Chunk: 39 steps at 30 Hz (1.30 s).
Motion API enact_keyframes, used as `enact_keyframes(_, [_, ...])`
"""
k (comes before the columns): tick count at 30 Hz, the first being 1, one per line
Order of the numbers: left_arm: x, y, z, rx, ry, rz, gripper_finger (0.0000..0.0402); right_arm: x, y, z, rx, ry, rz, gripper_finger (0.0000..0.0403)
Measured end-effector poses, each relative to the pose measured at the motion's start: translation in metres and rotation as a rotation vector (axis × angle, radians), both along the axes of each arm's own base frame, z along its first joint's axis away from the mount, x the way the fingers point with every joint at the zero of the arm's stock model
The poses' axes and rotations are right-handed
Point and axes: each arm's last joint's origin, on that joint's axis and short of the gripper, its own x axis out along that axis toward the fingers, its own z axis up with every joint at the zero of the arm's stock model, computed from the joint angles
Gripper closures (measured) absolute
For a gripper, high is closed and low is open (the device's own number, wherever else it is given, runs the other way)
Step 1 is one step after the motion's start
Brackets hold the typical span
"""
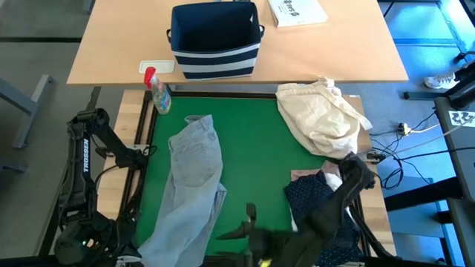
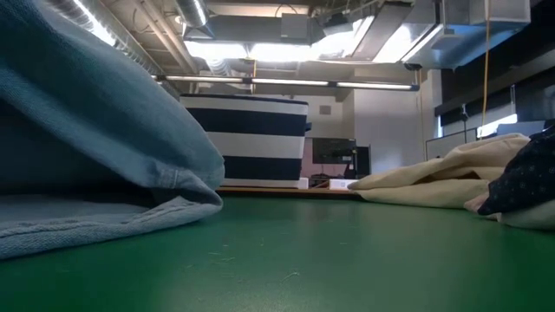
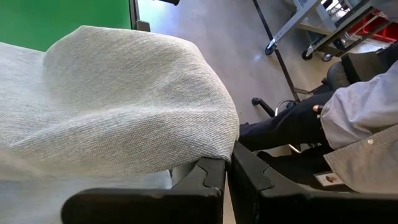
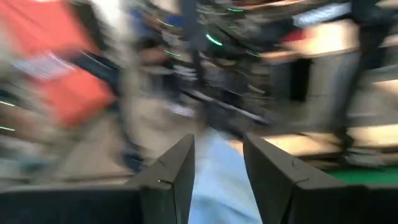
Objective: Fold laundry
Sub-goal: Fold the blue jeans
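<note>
The light grey jeans [image 1: 194, 174] lie lengthwise on the left of the green mat [image 1: 260, 141]. They bulk up close in the low view [image 2: 95, 139]. My left gripper [image 3: 227, 177] is shut at the jeans' near end by the mat's near left corner. My right gripper [image 1: 249, 222] hovers over the mat's near middle. Its fingers stand apart [image 4: 217, 146], and pale blue cloth [image 4: 217, 180] shows in the gap. A navy dotted shirt [image 1: 319, 204] and a pale pink top [image 1: 304, 176] lie heaped at the near right, partly under my right arm. My left gripper has the jeans' edge [image 3: 214, 155] at its shut fingertips. The cloth rises from them in a rounded hump and runs back toward the mat. One layer or several, I cannot tell. My right gripper: the blurred wrist view does not show whether it touches the pale blue cloth.
A cream cloth bundle [image 1: 323, 115] fills the mat's far right. A spray bottle [image 1: 158, 93] stands at the far left corner. The navy striped bin [image 1: 215, 41] sits on the wooden table beyond. A person's sleeve [image 3: 357, 118] shows off the near left edge.
</note>
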Motion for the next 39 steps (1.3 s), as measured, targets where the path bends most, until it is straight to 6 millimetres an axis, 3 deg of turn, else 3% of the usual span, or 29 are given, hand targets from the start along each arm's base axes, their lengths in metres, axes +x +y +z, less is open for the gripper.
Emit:
enact_keyframes(4, [0.000,0.000,0.000,0.000,0.000,0.000,0.0397,0.004,0.004,-0.019,-0.186,0.030,-0.200,0.0267])
enact_keyframes(7, [0.000,0.000,0.000,0.000,0.000,0.002,0.0397,0.008,-0.006,-0.011,-0.137,0.009,-0.239,0.0267])
enact_keyframes(11, [0.002,0.001,0.000,0.000,0.000,0.008,0.0397,0.019,-0.017,-0.010,-0.025,0.027,-0.122,0.0267])
enact_keyframes(18, [0.006,0.004,-0.001,0.019,0.006,0.025,0.0397,0.042,0.025,-0.088,-0.150,0.145,-0.047,0.0267])
enact_keyframes(23, [0.008,0.005,-0.002,0.027,0.009,0.032,0.0397,0.076,0.038,-0.145,-0.140,0.136,-0.071,0.0266])
enact_keyframes(26, [0.009,0.005,-0.002,0.022,0.013,0.041,0.0397,0.090,0.039,-0.169,-0.119,0.134,-0.020,0.0252])
enact_keyframes(34, [0.011,0.007,-0.002,0.017,0.010,0.097,0.0397,0.097,0.042,-0.192,-0.301,0.131,-0.018,0.0178])
enact_keyframes(39, [0.015,0.009,-0.002,0.024,-0.022,0.143,0.0397,0.104,0.031,-0.191,-0.414,0.119,-0.097,0.0171])
